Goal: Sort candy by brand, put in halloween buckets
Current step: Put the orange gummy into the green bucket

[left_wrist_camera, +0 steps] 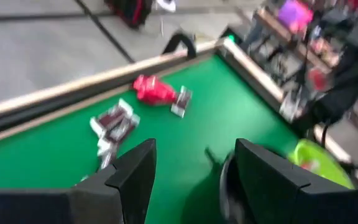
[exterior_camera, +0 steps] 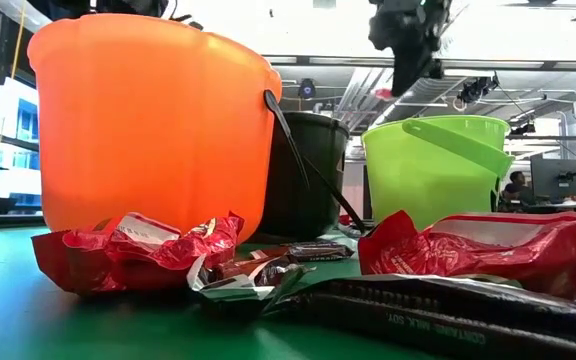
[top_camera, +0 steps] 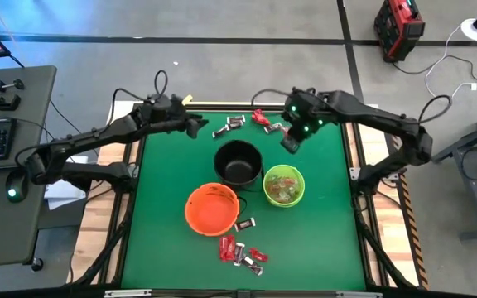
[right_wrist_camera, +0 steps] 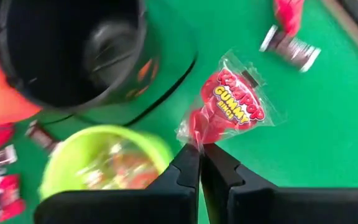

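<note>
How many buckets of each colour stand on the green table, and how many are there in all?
Black bucket: 1
Orange bucket: 1
Lime green bucket: 1
Total: 3

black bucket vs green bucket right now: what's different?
Contents: the black bucket looks empty inside, while the lime green bucket already holds candy.
Position: the black one stands mid-table, the green one beside it towards the right arm's side.
Gripper: the right gripper, shut on a Ring Pop gummy packet, hangs near both.
Shared: both upright, round, similar size.
</note>
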You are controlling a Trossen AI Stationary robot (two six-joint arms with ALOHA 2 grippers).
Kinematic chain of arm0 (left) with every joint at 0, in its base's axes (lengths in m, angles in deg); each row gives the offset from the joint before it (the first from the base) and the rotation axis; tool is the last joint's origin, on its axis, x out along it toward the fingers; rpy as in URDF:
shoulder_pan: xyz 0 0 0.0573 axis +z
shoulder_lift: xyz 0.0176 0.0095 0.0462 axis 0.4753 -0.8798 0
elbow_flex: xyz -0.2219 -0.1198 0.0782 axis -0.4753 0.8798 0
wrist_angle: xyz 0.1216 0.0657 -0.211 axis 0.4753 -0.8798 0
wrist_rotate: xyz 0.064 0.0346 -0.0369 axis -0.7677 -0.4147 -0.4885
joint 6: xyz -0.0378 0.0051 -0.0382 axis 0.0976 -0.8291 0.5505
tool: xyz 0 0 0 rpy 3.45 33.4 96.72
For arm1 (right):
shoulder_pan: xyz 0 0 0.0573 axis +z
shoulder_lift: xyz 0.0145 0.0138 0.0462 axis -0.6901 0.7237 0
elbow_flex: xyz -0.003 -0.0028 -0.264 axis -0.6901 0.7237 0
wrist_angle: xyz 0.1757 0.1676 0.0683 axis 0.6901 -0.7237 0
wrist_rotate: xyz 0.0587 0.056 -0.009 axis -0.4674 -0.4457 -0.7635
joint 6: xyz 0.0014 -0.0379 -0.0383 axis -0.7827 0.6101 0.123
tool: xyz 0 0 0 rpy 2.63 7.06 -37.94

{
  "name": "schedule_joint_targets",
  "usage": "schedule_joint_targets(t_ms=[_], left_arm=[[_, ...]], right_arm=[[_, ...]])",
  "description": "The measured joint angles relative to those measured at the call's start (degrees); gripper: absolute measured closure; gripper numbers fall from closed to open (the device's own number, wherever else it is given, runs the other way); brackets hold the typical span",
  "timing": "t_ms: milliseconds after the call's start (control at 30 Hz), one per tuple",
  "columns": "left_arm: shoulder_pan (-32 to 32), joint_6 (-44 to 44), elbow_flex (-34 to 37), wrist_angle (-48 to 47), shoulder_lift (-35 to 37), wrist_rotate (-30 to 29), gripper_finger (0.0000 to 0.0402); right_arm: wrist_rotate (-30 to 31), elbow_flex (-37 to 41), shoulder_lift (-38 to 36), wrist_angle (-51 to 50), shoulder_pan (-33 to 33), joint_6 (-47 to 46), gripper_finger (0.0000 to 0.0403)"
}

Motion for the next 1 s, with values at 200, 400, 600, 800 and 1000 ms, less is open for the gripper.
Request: schedule_joint_targets(t_ms=[200, 400, 600, 800, 1000], left_arm=[[2.5, -6.8, 0.0, -8.7, 1.3, 10.8, 0.0194], [2.0, -11.5, 0.0, -16.0, 4.5, 13.3, 0.0194], [-2.4, -11.2, 0.4, -16.0, 8.5, 13.3, 0.0194], [-7.0, -5.1, 7.2, -9.7, 13.1, 13.2, 0.0194], [-9.7, 0.0, 10.8, -9.3, 15.6, 13.2, 0.0194]], right_arm=[[-0.3, 0.0, 0.2, -1.8, 9.0, -15.5, 0.0403], [-0.9, 0.0, 0.3, -0.4, 16.6, -29.2, 0.0403], [-4.3, 0.0, 0.3, -1.1, 17.9, -41.6, 0.0403], [-7.8, -0.1, 2.3, -8.2, 18.0, -43.7, 0.0403], [-11.2, -0.1, 6.8, -6.0, 20.1, -38.6, 0.0403]])
